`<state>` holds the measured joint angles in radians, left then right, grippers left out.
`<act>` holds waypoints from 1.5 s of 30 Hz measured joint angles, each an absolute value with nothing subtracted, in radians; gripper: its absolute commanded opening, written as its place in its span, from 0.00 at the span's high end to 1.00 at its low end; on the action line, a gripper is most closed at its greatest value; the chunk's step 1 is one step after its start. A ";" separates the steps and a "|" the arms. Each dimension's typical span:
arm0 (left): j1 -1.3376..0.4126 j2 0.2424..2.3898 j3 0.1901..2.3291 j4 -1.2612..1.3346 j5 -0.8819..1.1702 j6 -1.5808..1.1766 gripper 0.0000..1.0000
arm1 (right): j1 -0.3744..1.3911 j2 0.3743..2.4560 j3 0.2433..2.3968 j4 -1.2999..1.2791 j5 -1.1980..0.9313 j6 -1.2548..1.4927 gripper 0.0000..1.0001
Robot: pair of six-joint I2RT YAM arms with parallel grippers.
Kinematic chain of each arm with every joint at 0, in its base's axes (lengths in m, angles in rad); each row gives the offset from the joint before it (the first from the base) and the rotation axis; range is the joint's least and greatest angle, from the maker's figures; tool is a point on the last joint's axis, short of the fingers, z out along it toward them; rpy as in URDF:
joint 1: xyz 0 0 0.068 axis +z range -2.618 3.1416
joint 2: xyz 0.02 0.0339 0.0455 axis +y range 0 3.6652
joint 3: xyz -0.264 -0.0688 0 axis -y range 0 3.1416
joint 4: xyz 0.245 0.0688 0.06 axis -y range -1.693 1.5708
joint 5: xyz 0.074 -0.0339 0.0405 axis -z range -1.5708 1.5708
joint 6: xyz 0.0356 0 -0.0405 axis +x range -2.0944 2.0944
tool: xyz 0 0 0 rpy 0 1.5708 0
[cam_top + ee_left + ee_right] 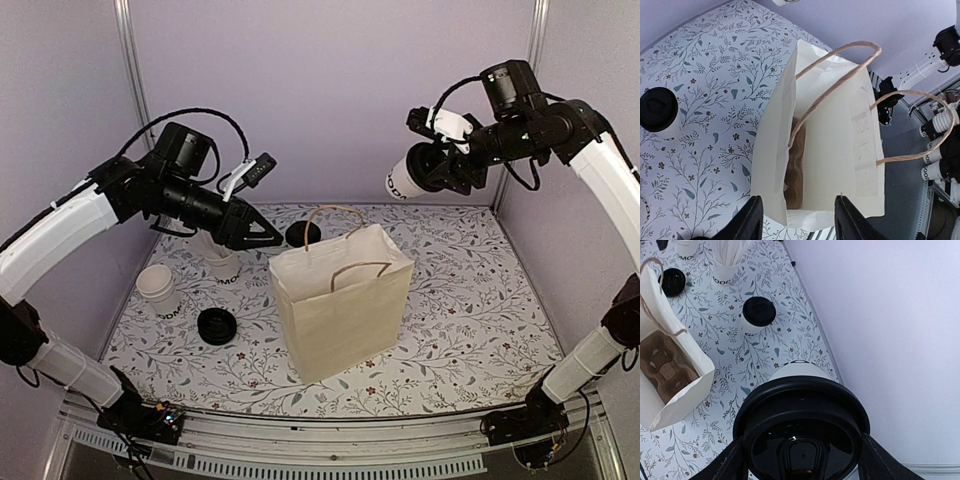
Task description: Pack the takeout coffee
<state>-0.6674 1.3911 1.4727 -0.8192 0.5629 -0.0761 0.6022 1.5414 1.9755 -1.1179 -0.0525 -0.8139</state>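
Observation:
The takeout coffee (pixel 404 180), a white cup with a black lid (pixel 800 420), hangs sideways high above the table's back right. My right gripper (pixel 432 168) is shut on it, and its fingers (pixel 879 460) press the lid's rim from both sides. A white paper bag (pixel 340 295) with twine handles stands open mid-table, with a brown cardboard carrier (pixel 662 367) inside. My left gripper (pixel 258 233) hovers open just left of the bag's mouth (pixel 805 165), holding nothing. A second lidded cup (pixel 303 233) stands behind the bag.
Lidless white cups (pixel 158 288), a cup of white sticks (pixel 222 262) and a loose black lid (pixel 216 325) sit at the left of the floral tabletop. Lilac walls close in the back and both sides.

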 measured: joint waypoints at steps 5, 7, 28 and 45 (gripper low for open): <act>-0.677 1.386 1.473 -0.796 0.583 -0.099 0.53 | 0.604 1.492 2.008 -1.103 -0.160 -0.806 0.47; -0.682 1.386 1.473 -0.790 0.587 -0.107 0.54 | 0.612 1.471 2.007 -1.114 -0.218 -0.812 0.48; -0.770 1.486 1.488 -0.723 0.555 -0.208 0.63 | 0.780 1.404 1.958 -1.291 -0.392 -0.888 0.53; -0.794 1.526 1.499 -0.658 0.575 -0.232 0.70 | 0.883 1.584 1.944 -1.216 -0.297 -0.847 0.56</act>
<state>-0.7940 1.5257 1.4986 -0.6579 0.5751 -0.2321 0.8825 1.5845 1.9438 -1.2160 -0.2966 -0.8474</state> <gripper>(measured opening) 0.306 0.709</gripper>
